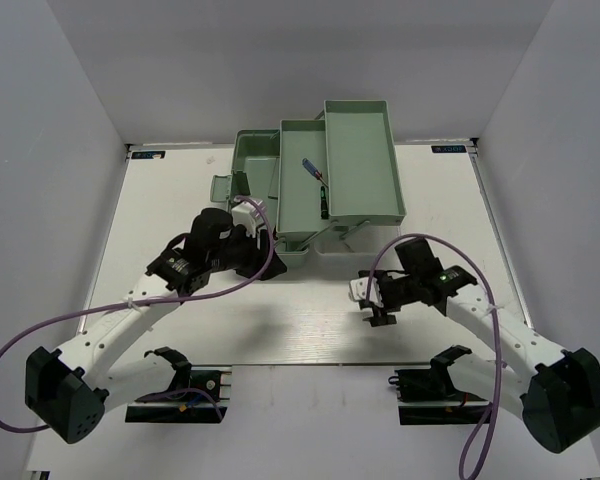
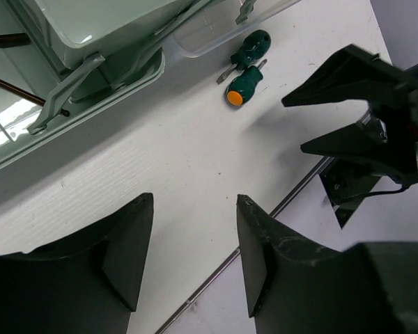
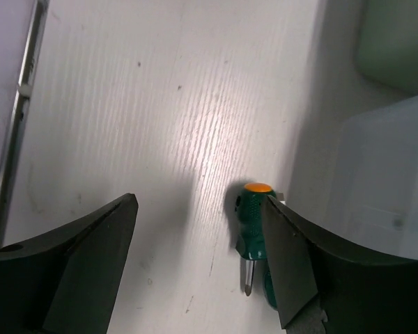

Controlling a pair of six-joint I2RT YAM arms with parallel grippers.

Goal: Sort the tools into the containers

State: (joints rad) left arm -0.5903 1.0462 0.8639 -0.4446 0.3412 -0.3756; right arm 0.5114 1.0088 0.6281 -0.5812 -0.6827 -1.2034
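Observation:
Two stubby green-and-orange screwdrivers lie side by side on the white table. In the left wrist view I see one (image 2: 242,85) beside the other (image 2: 253,47). In the right wrist view one (image 3: 251,223) lies just inside my right finger and the second (image 3: 269,291) is mostly hidden behind it. My right gripper (image 3: 198,202) is open over them, low above the table (image 1: 373,298). My left gripper (image 2: 195,198) is open and empty by the toolbox (image 1: 263,262). A blue-handled screwdriver (image 1: 310,169) lies in the middle mint tray (image 1: 292,195).
The mint toolbox base (image 1: 252,160) and the larger right tray (image 1: 363,165) stand at the table's far middle. A translucent bin stands behind the screwdrivers. Reddish-brown hex keys (image 2: 7,40) show in the base. The table's front edge (image 2: 292,195) is close.

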